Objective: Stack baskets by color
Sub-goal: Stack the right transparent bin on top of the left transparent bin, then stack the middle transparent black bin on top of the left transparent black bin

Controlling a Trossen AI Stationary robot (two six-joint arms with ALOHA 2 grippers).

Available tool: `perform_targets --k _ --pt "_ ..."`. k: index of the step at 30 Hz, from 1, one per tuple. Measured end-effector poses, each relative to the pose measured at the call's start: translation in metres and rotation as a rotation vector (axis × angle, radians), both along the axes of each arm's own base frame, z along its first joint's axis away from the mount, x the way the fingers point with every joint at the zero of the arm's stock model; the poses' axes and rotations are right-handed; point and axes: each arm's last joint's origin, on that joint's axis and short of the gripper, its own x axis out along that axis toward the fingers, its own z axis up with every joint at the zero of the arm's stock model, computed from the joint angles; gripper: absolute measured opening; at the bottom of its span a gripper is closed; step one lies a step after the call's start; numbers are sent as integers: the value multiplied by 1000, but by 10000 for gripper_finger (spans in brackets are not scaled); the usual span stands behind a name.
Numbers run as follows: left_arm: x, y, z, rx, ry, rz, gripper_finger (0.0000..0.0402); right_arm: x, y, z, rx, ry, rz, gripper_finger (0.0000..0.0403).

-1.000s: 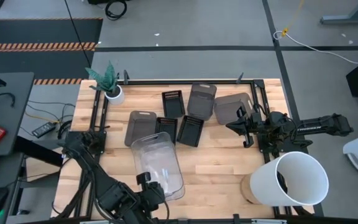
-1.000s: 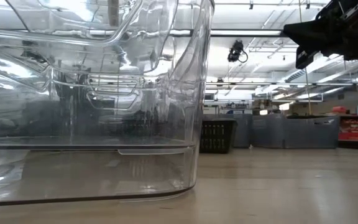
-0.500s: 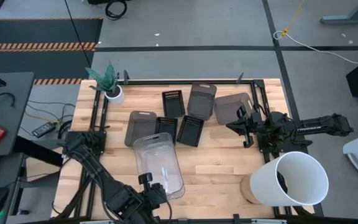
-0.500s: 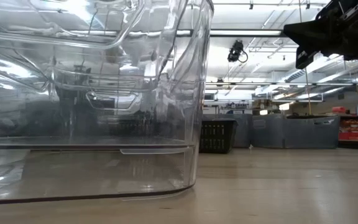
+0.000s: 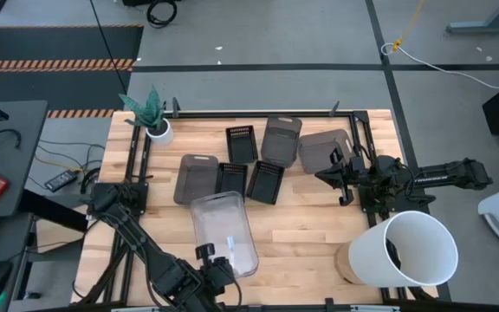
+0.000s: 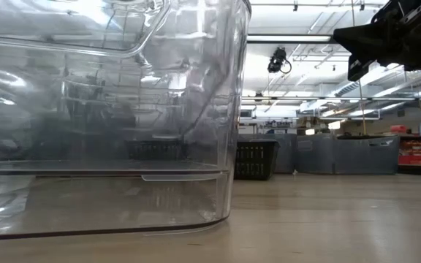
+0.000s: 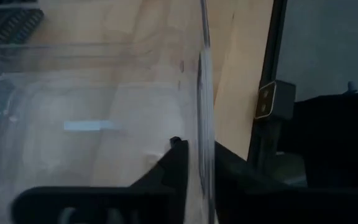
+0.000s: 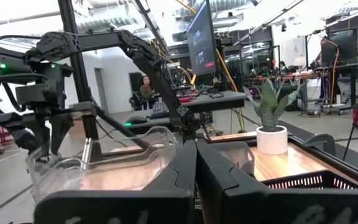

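Left wrist view: left gripper straddles the near wall of the clear basket, one finger inside, one outside; fingers look slightly parted w/ the wall btwn them, though whether they clamp it I cannot tell. High view puts that gripper at the table's near edge, the clear basket lying flat on the wood, just in front of the dark-grey baskets and black slotted trays. To finish well, I'd open fully, lift straight up so the wall isn't dragged. Right gripper pressed together, holding nothing, by the grey basket at right.
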Motion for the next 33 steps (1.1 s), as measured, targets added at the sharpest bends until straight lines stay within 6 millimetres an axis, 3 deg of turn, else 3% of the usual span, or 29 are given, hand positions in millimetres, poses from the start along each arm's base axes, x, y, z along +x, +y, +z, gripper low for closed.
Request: perform_targets --k 7,12,22,33 --pt "0 -1 4 -10 -3 -6 160 0 0 0 0 0 0 10" --pt "-1 0 16 -45 32 -49 185 0 0 0 0 0 0 10" --pt "-14 16 21 129 133 -15 145 0 0 0 0 0 0 10" --pt "-12 44 32 244 182 -35 93 0 0 0 0 0 0 10"
